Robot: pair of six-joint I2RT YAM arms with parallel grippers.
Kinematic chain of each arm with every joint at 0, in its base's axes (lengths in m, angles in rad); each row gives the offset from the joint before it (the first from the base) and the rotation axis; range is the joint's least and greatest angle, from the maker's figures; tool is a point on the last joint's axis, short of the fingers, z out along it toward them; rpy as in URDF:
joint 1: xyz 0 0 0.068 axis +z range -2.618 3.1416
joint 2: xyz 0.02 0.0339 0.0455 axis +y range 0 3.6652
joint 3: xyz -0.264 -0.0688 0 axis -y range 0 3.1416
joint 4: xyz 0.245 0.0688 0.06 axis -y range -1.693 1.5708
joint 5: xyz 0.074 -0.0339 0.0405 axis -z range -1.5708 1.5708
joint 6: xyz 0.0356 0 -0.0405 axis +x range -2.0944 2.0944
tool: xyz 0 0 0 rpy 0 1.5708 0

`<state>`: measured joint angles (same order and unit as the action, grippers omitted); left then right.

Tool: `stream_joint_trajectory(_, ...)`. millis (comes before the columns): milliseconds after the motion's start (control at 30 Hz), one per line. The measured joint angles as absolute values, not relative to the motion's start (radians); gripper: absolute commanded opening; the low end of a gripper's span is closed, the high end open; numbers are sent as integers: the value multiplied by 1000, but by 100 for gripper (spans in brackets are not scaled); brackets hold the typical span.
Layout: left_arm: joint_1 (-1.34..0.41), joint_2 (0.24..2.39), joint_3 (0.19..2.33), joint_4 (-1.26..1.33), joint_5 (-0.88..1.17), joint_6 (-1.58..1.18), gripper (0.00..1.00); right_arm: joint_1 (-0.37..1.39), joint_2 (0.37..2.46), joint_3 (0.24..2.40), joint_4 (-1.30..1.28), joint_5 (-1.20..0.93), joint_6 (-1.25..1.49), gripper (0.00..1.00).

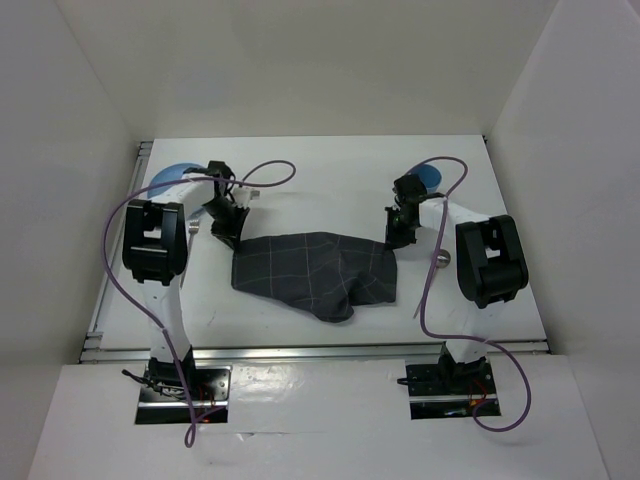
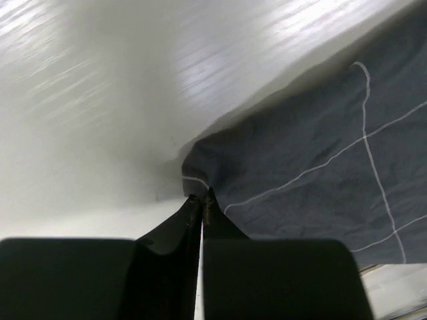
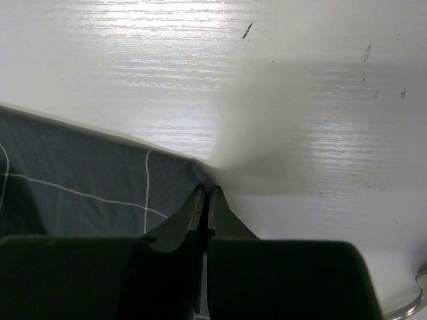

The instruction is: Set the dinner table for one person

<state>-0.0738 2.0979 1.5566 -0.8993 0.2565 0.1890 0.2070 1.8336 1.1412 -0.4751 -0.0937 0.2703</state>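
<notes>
Grip on both sides: your left gripper (image 2: 201,197) and right gripper (image 3: 205,190) are each clenched on a far corner of the dark grey checked cloth (image 1: 310,270), rumpled at the middle of the white dinner table (image 1: 330,190). Both bites look shallow; pull unevenly and a corner may slip free, or the near edge end up bunched. The blue plate (image 1: 168,180) behind the left arm and the blue cup (image 1: 432,177) behind the right are largely hidden, contents unreadable.

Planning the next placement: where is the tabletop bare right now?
Bare: the dinner table beyond the checked cloth, between the left gripper and right gripper, and the strip from cloth to near rail. Crowded: far corners, a blue item left, another right, each partly behind an arm.
</notes>
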Motion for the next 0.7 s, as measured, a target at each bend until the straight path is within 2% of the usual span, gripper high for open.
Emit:
stream_joint_trajectory(167,-83,2117,1583,-907,287,188,0,208,1839,1209,-537,-95,266,0)
stream_joint_trajectory(267,-83,2129,1690,-949,260,194,0,211,1859,1375,-600,-105,260,0)
stream_joint_trajectory(333,-78,2133,1830,-986,237,202,0,212,1888,1547,-620,-114,252,0)
stream_joint_trajectory(467,-36,2161,2298,-1019,216,183,0,205,1961,1950,-617,-138,245,0)
stream_joint_trajectory(533,-6,2127,2421,-959,204,172,0,198,1970,2094,-588,-147,245,0)
stream_joint_trajectory(600,22,2016,2374,-878,180,157,0,186,1961,2177,-542,-155,245,0)
stream_joint_trajectory(700,44,1818,2193,-783,169,150,0,174,1913,2171,-458,-188,245,0)
